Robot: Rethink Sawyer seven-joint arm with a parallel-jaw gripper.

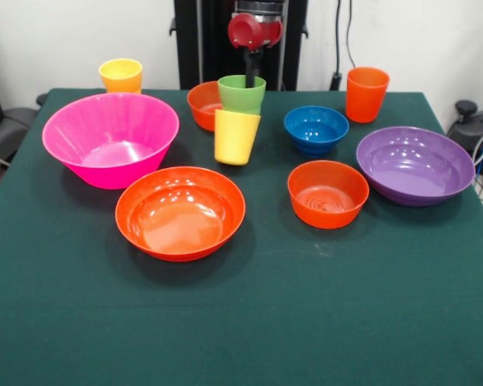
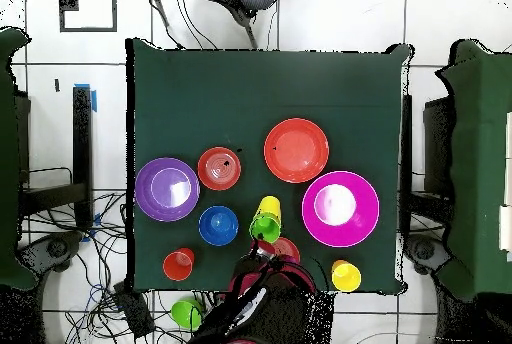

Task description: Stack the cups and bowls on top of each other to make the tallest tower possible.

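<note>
We see the gripper (image 1: 252,76) reaching into the green cup (image 1: 241,93), and we cannot tell if its fingers are apart or together. This cup sits nested in a yellow cup (image 1: 237,137); both are tilted, just beside the pink bowl (image 1: 110,138).

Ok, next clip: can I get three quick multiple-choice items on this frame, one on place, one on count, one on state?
1. The orange cup stands: A inside a bowl; B on the table near the blue bowl; C on another cup.
2. The orange bowls number: A one; B two; C three.
3. The pink bowl is: A upside down; B upright and empty; C holding a cup.

Answers: 1 B, it stands alone on the cloth. 2 C, one wide and two small. 3 B, its inside shows bare.
</note>
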